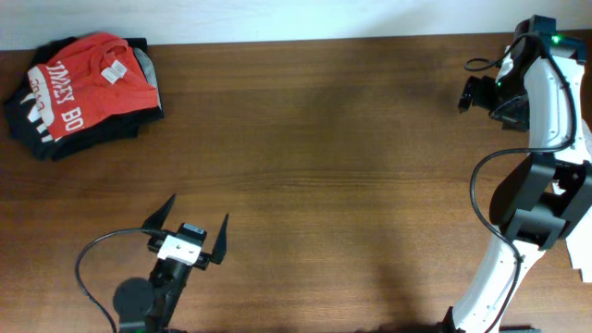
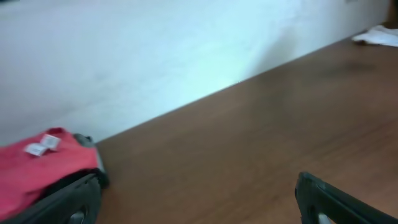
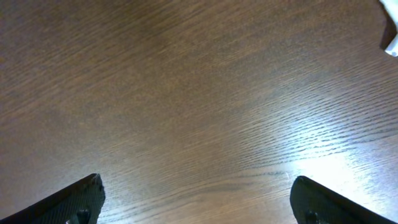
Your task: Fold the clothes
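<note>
A robotics lab bench: a wood-grain surface (image 1: 351, 148) set against a plain white wall (image 2: 155, 50), with a cabled left arm (image 1: 162, 282) and right arm (image 1: 546, 120) mounted at it.

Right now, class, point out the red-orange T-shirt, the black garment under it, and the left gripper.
red-orange T-shirt (image 1: 88, 79), overhead view, middle of its red cloth.
black garment (image 1: 120, 130), overhead view, edge showing below the shirt.
left gripper (image 1: 200, 207), overhead view, midway between its open jaws.
</note>
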You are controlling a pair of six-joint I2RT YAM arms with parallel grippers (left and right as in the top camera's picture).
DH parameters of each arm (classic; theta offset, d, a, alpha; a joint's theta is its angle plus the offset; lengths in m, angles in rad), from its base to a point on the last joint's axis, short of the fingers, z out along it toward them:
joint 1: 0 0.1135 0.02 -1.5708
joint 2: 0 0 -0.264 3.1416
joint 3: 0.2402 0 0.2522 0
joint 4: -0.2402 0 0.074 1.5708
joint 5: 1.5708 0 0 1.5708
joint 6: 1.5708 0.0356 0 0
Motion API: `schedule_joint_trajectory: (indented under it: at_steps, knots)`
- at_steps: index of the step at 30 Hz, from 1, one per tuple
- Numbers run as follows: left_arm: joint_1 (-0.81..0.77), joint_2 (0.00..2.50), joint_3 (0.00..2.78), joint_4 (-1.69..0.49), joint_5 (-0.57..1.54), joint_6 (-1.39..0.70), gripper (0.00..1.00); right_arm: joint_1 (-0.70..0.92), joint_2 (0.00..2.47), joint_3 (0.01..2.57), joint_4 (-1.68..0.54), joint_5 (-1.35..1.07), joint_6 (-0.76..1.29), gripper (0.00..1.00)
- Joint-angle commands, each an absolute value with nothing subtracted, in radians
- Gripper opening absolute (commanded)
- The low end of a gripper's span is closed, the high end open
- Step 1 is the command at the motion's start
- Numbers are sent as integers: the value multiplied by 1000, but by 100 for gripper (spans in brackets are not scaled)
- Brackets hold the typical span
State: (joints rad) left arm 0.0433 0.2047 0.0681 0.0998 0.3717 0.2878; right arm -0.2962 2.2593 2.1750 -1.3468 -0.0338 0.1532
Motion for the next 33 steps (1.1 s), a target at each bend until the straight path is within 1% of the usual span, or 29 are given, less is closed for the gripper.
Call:
schedule_joint_trajectory:
  at_steps: [1, 7, 33]
  knots:
    - [53, 124, 22, 101, 343, 294, 99, -302, 2250, 2177, -1347, -25, 151, 99]
    - [54, 4, 8, -56, 287, 294, 99, -302, 2250, 2177, -1347, -25, 151, 99]
    - [55, 5, 9, -57, 288, 294, 99, -302, 2253, 2177, -1347, -25, 151, 99]
